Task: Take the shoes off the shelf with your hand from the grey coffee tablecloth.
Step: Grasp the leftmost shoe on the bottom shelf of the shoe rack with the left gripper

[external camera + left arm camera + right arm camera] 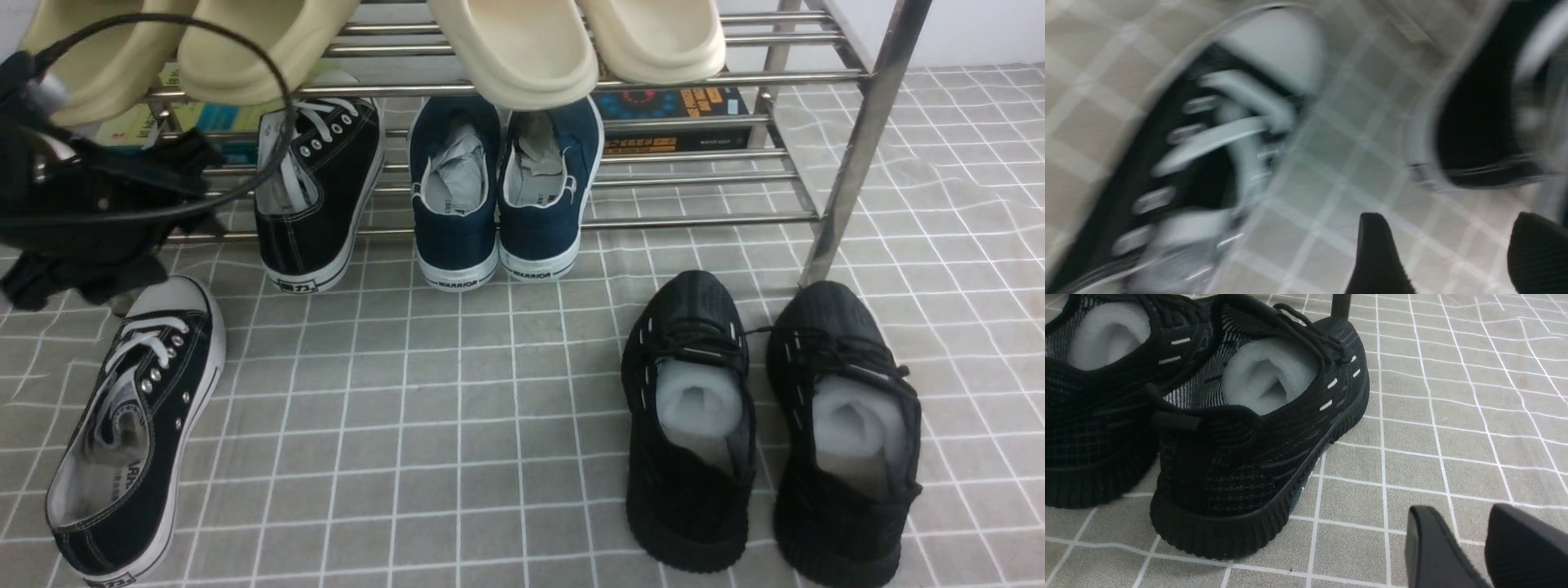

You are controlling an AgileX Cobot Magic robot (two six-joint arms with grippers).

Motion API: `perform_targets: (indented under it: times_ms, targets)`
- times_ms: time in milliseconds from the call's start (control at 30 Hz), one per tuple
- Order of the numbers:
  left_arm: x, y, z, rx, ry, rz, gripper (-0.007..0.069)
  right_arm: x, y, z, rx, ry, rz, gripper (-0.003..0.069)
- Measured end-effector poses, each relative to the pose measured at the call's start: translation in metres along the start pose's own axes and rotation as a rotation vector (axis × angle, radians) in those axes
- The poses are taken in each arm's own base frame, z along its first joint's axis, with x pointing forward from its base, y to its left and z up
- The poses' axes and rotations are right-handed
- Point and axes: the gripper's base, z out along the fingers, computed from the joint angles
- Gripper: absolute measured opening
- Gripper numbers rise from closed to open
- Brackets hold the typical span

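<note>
One black canvas sneaker (135, 425) lay on the grey checked cloth (457, 457) at the robot's left. Its white toe cap pointed toward the shelf (865, 139), close under the left arm. Its mate (322, 192) sat on the shelf's lower tier with the heel past the front bar, beside a pair of navy slip-ons (498, 188).

The left gripper (1453, 261) had its fingers wide apart with only cloth showing between them, and it held nothing. Its wrist view was blurred.

The right gripper (1478, 551) hovered near the heel of the black knit sneakers (767, 425), which stood side by side on the cloth in front of the shelf's right leg. Its fingers were parted, with nothing between them.

A pair of cream slippers (514, 49) rested on the upper tier, and books (669, 118) lay behind the lower one.
</note>
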Motion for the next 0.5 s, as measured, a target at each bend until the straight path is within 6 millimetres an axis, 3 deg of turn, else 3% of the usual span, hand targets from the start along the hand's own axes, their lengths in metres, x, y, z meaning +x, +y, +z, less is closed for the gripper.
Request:
perform_targets:
  times_ms: [267, 500]
  targets:
    - [-0.009, -0.011, 0.051, 0.037, -0.009, -0.125, 0.0445, 0.000, 0.000, 0.000, 0.000, 0.000, 0.000, 0.0231]
    - [-0.003, -0.008, 0.077, 0.029, 0.027, -0.187, 0.0445, 0.000, 0.000, 0.000, 0.000, 0.000, 0.000, 0.0233]
